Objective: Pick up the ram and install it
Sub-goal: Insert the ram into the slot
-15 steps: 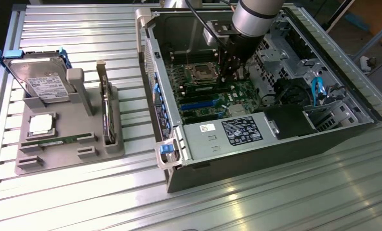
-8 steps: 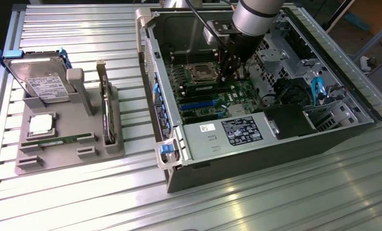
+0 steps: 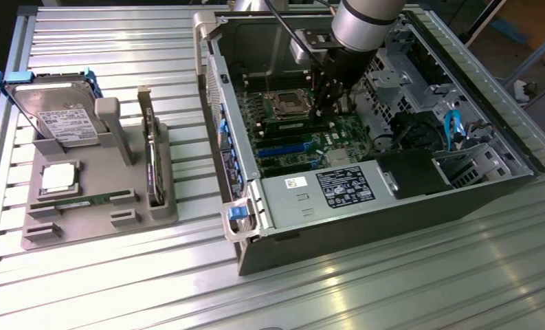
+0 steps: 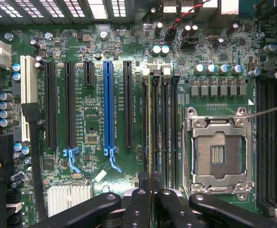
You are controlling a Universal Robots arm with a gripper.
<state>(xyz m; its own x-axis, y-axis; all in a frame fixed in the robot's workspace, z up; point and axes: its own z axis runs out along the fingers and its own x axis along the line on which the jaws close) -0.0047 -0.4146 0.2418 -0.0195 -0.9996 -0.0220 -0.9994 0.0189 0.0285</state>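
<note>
The claw (image 4: 152, 197) pinches the ram (image 4: 151, 156) edge-on over the memory slots (image 4: 166, 128). A twin ram (image 3: 80, 201) lies in the tray (image 3: 98, 230).

The silver-grey robot arm (image 3: 364, 24) reaches steeply down, and its wrist points almost straight downward. The black two-finger gripper (image 3: 327, 103) hangs low, with its fingers (image 4: 139, 204) drawn nearly together, pinching the thin green ram stick (image 4: 151, 142) edge-on.

- Exterior view: set high and well back, looking down at an angle over the surface (image 3: 392, 289), the tray (image 3: 80, 227) and the open case (image 3: 346, 240).
- Wrist view: close over the motherboard (image 4: 95, 128), facing squarely onto it past the fingers (image 4: 138, 209).
- Shared: the motherboard (image 3: 295, 141) and its socket (image 3: 284, 103) (image 4: 219, 154).
</note>
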